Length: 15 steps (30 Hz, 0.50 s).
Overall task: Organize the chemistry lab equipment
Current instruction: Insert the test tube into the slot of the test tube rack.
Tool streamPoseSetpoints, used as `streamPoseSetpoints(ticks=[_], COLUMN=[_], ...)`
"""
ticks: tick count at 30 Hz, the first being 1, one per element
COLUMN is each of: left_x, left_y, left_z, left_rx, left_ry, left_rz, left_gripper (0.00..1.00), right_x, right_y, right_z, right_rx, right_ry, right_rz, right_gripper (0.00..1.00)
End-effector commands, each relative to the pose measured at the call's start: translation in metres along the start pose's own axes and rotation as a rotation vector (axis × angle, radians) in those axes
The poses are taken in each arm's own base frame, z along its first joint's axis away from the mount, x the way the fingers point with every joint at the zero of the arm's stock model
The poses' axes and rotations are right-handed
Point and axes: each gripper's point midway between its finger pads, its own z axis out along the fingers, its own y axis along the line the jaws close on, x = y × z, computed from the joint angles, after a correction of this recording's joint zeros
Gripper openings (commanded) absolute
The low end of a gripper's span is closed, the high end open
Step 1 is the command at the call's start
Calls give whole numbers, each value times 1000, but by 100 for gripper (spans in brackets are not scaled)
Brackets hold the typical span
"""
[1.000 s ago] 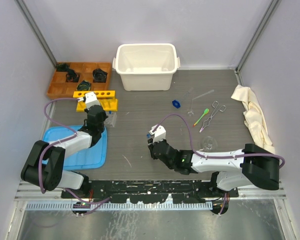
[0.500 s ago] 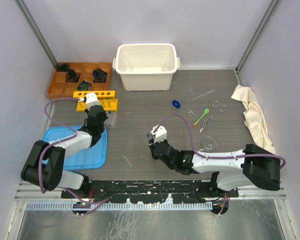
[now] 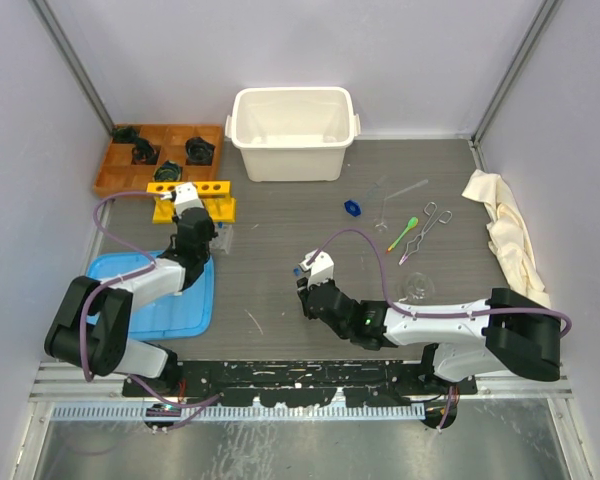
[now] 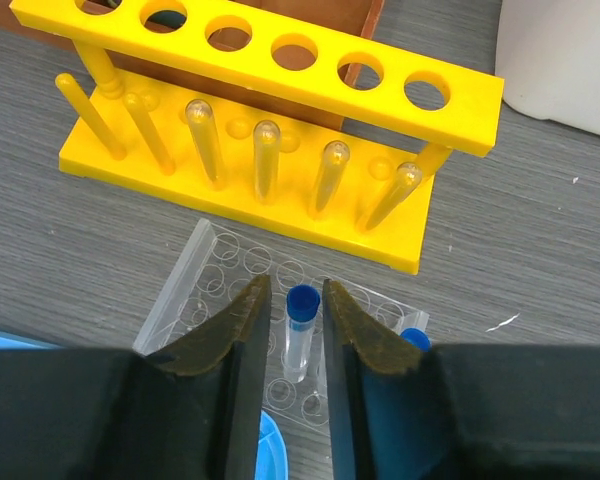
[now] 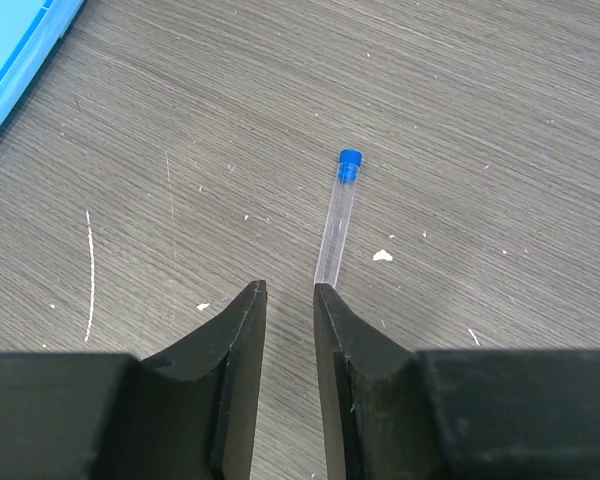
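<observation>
Right gripper (image 5: 289, 287) is nearest, low over the bench (image 3: 280, 215) front-centre, jaws only a narrow slit apart, bare bench showing between them, nothing held. A clear tube with blue cap (image 5: 335, 220) lies flat on the bench just beyond the tips, its closed end almost at the right finger, cap end pointing away. The corner of the blue tray (image 3: 160, 300) sits front-left, under the left arm. A small glass flask (image 3: 417, 287) stands front-right, beside the right forearm. Left gripper (image 4: 295, 283) hangs over a clear holed plate (image 4: 195, 275) that lies just past the blue tray, jaws slightly apart either side of a capped vial (image 4: 300, 325) standing upright in one hole. A thin gap shows on the left side, so there is no squeeze on it. A second blue cap (image 4: 413, 338) sits in the same plate to the right. Just beyond the plate is the yellow tube rack (image 4: 280, 60), with what look like four clear tubes (image 4: 265, 155) leaning on its lower tier, its top holes vacant. Mid-bench right: a loose blue piece (image 3: 353, 208), then the green spoon (image 3: 404, 232) and the metal forceps (image 3: 427, 224) close together, with a thin glass rod (image 3: 405, 189) a little farther back. A cream cloth (image 3: 502, 232) is bunched at the right edge. At the far left, the orange tray (image 3: 110, 170) with black parts touches the rack's back. At the far centre, a white bin (image 3: 290, 165) stands against the wall.
</observation>
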Motion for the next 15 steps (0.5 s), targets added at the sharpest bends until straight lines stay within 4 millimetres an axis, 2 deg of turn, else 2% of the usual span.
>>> streamPoseSetpoints(ticks=[1, 5, 9, 12, 15], left_x=[-25, -30, -38, -49, -47], left_y=[-10, -10, -9, -10, -20], left_z=[1, -5, -18, -37, -61], left_rx=[18, 23, 36, 72, 166], left_ry=[-51, -56, -47, -41, 16], left_rz=[-26, -44, -81, -135, -206], left_gripper=[32, 41, 45, 47, 47], right_x=[-18, -18, -18, -22, -22], right_y=[1, 2, 3, 2, -3], right_z=[-1, -1, -2, -1, 5], right_rx=[4, -3, -3, 13, 42], right_ry=[-52, -50, -40, -28, 14], right_rz=[43, 47, 49, 58, 65], right_gripper=[33, 34, 36, 41, 46])
